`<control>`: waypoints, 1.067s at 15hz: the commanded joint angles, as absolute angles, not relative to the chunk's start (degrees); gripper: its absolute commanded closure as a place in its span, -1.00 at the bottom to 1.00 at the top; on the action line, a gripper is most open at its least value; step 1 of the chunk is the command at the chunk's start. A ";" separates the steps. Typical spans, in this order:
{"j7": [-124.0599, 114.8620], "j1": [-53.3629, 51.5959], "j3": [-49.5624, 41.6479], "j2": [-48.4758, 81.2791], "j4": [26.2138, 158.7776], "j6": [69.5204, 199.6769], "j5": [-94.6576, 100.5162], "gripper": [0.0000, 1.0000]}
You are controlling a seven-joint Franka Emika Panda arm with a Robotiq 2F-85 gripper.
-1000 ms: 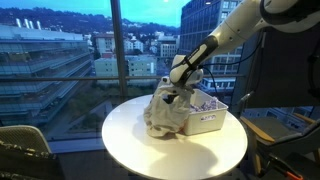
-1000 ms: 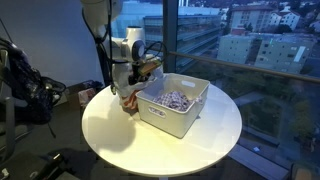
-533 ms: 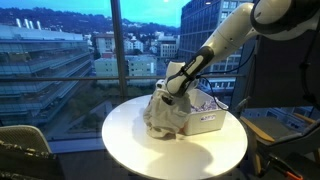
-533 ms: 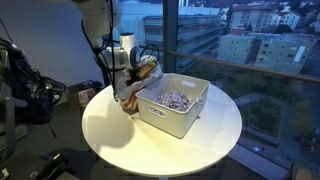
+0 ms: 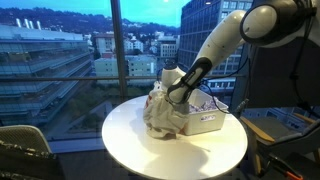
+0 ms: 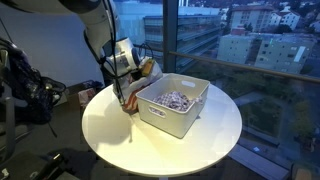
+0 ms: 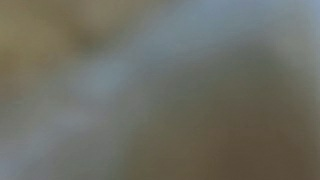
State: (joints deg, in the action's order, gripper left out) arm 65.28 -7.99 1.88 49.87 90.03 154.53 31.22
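Note:
A crumpled beige bag (image 5: 158, 116) lies heaped against the side of a white bin (image 5: 207, 123) on the round white table (image 5: 130, 145). My gripper (image 5: 166, 96) is pressed into the top of the bag, and its fingers are hidden in the folds. In an exterior view the gripper (image 6: 128, 84) sits at the bin's (image 6: 166, 120) outer corner, with the bag (image 6: 130, 102) hanging below it. The bin holds a crumpled purple-and-white patterned cloth. The wrist view is a brown-grey blur, filled by something very close to the lens.
The table (image 6: 120, 135) stands by tall windows over a city. A chair back (image 5: 20, 150) and a dark stand with cables (image 6: 25, 95) are beside the table. A dark frame (image 5: 260, 120) stands behind the arm.
The arm has bent lower and the wrist has tilted and shifted slightly away from the bin, deeper into the bag. The bin has not moved.

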 commanded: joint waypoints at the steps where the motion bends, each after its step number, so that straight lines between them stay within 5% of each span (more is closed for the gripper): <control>1: 68.04 -10.42 -1.92 53.43 84.04 154.24 37.09 -0.67; 10: 66.36 -9.39 -0.07 52.53 82.74 151.32 37.41 0.78; 14: 66.14 -9.61 1.06 51.81 82.08 143.59 35.14 0.90; 16: 65.82 -9.50 1.87 51.57 81.39 139.25 33.39 0.80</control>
State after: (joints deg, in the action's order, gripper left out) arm 66.20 -9.40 0.91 52.84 82.65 145.04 35.89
